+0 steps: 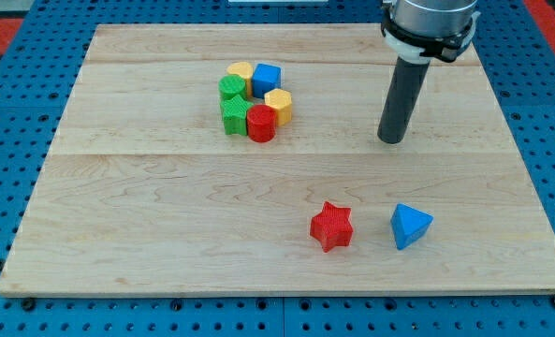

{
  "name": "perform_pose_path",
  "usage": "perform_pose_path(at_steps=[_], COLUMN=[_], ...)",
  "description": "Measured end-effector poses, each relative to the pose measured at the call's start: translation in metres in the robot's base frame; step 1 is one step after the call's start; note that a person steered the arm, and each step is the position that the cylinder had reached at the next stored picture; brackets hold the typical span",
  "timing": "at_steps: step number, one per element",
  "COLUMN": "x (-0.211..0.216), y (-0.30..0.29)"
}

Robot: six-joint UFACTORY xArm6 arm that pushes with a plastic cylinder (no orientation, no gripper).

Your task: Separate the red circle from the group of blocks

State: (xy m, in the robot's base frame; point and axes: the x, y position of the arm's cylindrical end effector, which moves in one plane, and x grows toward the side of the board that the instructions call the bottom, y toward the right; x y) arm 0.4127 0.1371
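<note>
The red circle (261, 123) sits at the bottom of a tight cluster of blocks in the upper middle of the wooden board (165, 234). It touches a green block (235, 115) on its left and a yellow hexagon (278, 105) on its upper right. Above them are another green block (231, 89), a yellow block (241, 74) and a blue block (267, 78). My tip (390, 139) rests on the board well to the right of the cluster, apart from every block.
A red star (331, 226) and a blue triangle (410, 225) lie apart at the lower right of the board. A blue perforated table surrounds the board.
</note>
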Motion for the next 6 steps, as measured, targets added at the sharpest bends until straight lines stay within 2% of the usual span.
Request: perform_pose_path(at_steps=[1,2,3,4,6], x=[-0.026,-0.032,-0.057,-0.058,0.0], y=[-0.02,-0.074,-0.086,-0.13,-0.167])
